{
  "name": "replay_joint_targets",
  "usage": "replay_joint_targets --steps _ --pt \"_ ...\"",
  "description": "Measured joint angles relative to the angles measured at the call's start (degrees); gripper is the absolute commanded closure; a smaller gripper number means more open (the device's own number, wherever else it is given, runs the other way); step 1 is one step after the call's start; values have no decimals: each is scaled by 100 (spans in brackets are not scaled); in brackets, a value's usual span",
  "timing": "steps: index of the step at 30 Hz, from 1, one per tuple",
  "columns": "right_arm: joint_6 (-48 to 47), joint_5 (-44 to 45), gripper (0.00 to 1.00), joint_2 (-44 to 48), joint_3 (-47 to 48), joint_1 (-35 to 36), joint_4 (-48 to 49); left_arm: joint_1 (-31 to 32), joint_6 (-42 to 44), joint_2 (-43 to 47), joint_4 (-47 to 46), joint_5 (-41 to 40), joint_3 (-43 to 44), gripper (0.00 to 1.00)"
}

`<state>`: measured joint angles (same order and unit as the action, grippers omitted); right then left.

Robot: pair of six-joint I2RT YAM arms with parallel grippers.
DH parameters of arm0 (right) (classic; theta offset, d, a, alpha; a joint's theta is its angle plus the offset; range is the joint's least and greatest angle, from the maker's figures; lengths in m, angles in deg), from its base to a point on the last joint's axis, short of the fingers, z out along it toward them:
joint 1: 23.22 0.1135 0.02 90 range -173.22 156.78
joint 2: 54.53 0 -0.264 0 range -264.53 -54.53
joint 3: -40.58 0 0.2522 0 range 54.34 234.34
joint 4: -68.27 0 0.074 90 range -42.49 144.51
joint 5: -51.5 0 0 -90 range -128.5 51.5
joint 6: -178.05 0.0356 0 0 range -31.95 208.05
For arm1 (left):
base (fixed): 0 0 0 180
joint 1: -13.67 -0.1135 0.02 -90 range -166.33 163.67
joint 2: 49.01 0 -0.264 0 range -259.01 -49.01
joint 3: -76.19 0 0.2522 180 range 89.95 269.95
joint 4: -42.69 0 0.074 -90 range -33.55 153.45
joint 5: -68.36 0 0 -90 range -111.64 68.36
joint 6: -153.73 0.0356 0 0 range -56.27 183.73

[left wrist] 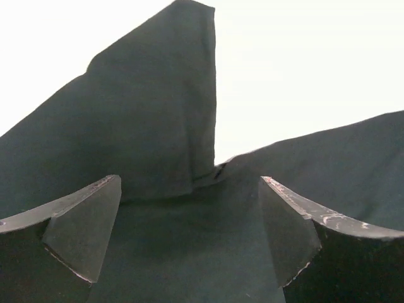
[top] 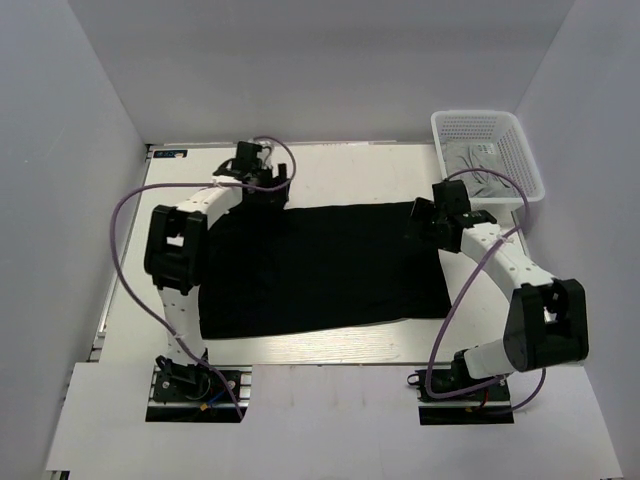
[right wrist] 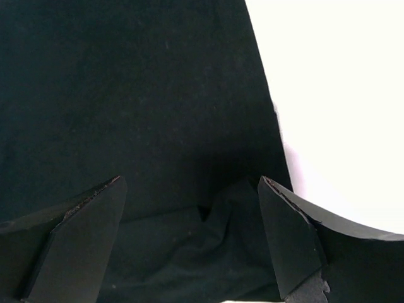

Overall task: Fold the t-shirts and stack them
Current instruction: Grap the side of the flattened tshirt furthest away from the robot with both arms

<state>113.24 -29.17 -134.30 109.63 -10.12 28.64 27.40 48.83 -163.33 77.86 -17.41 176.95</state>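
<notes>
Both spread, empty: left hand [top: 268,182] and right hand [top: 420,218] over black t-shirt [top: 320,265] edges; best pinch cloth beneath each, evenly.

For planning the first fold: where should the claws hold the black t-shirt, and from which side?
Pinch the black t-shirt at its two far corners, from above; it lies flat, so only edges lift. The open left claw hangs over one corner, the open right claw over the other.

Grey t-shirt [top: 478,165] — partly hidden inside basket [top: 487,113].
</notes>
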Motion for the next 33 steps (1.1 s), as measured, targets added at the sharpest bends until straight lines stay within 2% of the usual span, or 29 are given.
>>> replay_joint_targets --steps 5,8,9,16,23,29,33 --pt "-61 -37 10 -437 197 -4 48 289 887 -752 254 76 315 0" --pt "-103 -72 10 -595 234 -33 61 358 1130 -1029 398 -83 673 6" --pt "-120 -76 10 -629 236 -39 63 365 1165 -1091 400 -136 778 13" --pt "-166 -138 10 -686 236 -74 74 356 1239 -1244 431 -448 966 25" --pt "-168 -201 10 -686 236 -109 76 348 1287 -1471 431 -667 1246 49" --pt "-168 -203 10 -734 238 -116 76 348 1233 -1471 433 -787 1266 57" --pt "-164 -210 10 -785 238 -122 74 348 1224 -1471 452 -831 1320 57"
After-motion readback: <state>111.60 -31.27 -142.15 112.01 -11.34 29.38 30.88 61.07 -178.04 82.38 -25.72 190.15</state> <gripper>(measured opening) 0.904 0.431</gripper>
